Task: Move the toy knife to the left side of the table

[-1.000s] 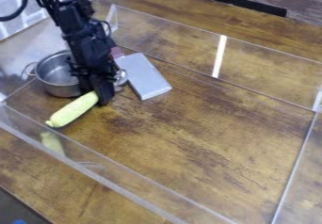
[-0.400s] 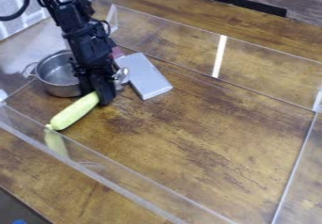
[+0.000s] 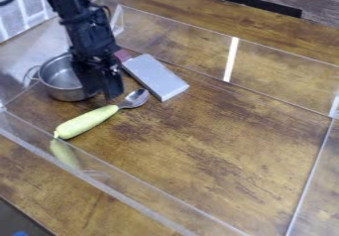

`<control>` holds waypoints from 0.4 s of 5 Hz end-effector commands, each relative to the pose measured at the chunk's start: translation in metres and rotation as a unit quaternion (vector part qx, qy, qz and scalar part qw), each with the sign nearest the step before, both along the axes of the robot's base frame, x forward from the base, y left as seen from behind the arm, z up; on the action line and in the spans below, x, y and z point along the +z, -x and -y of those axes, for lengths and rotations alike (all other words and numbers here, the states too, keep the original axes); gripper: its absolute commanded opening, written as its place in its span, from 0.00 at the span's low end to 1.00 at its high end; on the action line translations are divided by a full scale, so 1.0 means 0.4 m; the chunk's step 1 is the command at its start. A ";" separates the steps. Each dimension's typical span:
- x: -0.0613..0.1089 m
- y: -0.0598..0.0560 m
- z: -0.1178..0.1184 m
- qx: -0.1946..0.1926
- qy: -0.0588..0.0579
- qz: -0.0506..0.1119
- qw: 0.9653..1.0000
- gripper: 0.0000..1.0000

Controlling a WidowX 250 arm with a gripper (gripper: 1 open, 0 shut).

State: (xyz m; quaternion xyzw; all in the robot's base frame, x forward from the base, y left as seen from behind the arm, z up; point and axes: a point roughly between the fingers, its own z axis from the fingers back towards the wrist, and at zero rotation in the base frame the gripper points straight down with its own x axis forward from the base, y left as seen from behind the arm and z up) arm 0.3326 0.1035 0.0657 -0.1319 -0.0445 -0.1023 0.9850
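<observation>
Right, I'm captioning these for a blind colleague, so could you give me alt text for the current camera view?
A black robot arm's end effector hovers by a metal pot; a yellow-handled spoon lies in front, and a toy knife with a light-grey blade beyond, on a wood-grain table.

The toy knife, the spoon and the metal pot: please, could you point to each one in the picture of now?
Toy knife [image 3: 158, 78]: camera view, on the flat grey blade.
Spoon [image 3: 86, 123]: camera view, on the yellow handle.
Metal pot [image 3: 52, 75]: camera view, on its side wall.
</observation>
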 end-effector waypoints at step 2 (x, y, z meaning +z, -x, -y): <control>0.096 0.016 -0.050 0.016 -0.019 0.035 0.999 1.00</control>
